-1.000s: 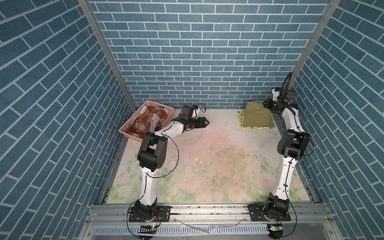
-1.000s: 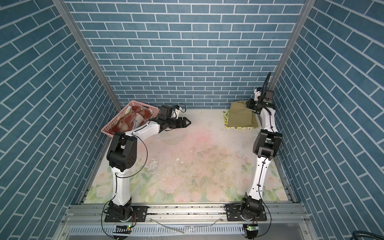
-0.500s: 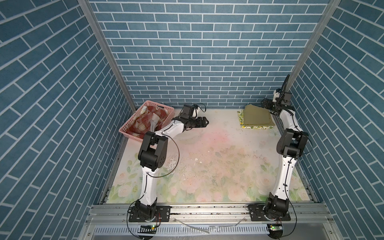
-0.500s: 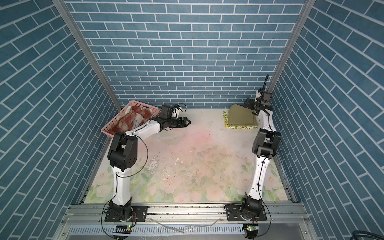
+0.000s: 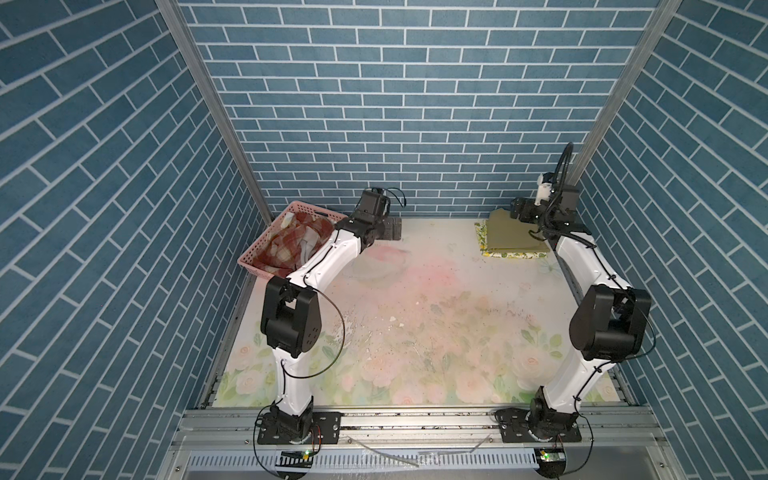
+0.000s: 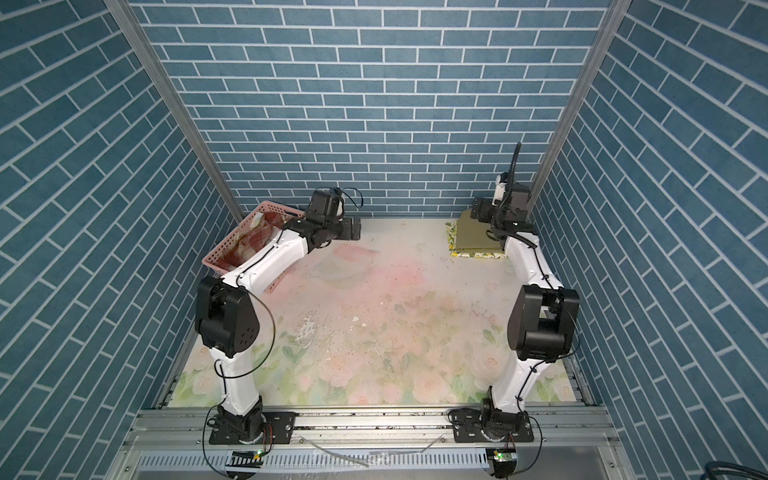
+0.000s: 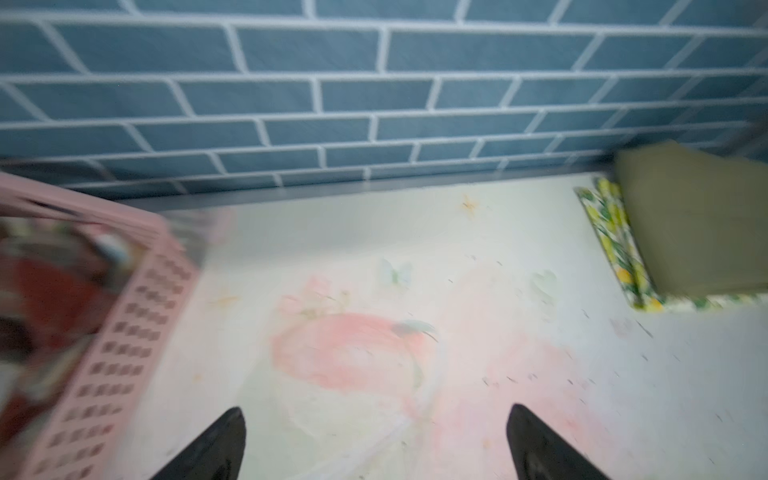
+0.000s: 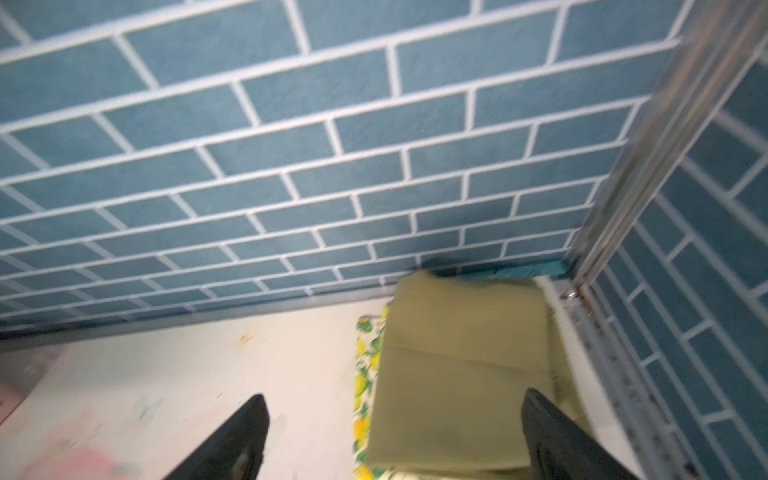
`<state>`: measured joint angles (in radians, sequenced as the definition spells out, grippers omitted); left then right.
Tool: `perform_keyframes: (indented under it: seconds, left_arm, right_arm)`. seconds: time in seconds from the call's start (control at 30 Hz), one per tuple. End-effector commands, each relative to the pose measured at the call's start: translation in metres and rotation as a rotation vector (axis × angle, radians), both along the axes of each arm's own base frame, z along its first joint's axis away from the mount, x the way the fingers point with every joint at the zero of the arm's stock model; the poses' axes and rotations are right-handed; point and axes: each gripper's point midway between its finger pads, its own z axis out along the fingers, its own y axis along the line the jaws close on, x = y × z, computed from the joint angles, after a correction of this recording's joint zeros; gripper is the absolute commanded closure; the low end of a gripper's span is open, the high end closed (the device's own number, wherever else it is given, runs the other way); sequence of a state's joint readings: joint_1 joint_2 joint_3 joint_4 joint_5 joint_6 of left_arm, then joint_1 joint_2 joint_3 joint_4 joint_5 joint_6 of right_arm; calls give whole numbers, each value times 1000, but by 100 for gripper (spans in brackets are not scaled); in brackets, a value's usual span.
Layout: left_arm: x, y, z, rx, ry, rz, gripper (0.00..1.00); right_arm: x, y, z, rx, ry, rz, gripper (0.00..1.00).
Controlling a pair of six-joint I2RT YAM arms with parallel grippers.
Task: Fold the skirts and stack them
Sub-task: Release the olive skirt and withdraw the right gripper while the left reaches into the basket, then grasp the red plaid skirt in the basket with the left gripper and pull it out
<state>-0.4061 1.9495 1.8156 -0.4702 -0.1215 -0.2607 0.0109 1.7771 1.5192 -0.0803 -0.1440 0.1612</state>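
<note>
Half the job looks done. Far across the counter [image 5: 436,291] from the basket [image 5: 259,266], along the same back wall, the olive skirt [image 5: 515,235] lies folded flat on top of the folded lemon skirt [image 5: 482,243], whose printed edge shows along two sides of it. The two make a tidy stack. The right hand [image 5: 519,210] hovers over the end of that stack farthest from the basket, jaws wide apart and holding nothing. The plaid skirt [image 5: 291,245] lies crumpled and unfolded inside the basket. Beside it is a pale cloth [image 5: 308,249] that may be the floral skirt, though I cannot tell. The left hand [image 5: 395,228] hangs just beside the basket, on the side toward the stack and above bare counter, jaws spread and empty. By my reckoning two skirts remain. Each must come out of the basket, be spread and folded on the open counter, then go on top of the olive one.
</note>
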Motion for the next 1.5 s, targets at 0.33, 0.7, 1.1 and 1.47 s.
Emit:
perform_keyframes:
  seconds: [0.33, 0.7, 1.1, 1.47]
  left_arm:
    - [-49, 237, -42, 278, 300, 644, 3]
    - [-29, 253, -133, 62, 407, 650, 19]
    - [-19, 245, -28, -49, 197, 616, 100]
    - [-43, 180, 171, -225, -229, 288, 100]
  right_arm:
    - [-125, 142, -111, 89, 251, 224, 16]
    - [-147, 155, -82, 64, 192, 271, 18]
    - [-156, 137, -59, 51, 132, 204, 20]
    - [-161, 129, -39, 123, 69, 146, 21]
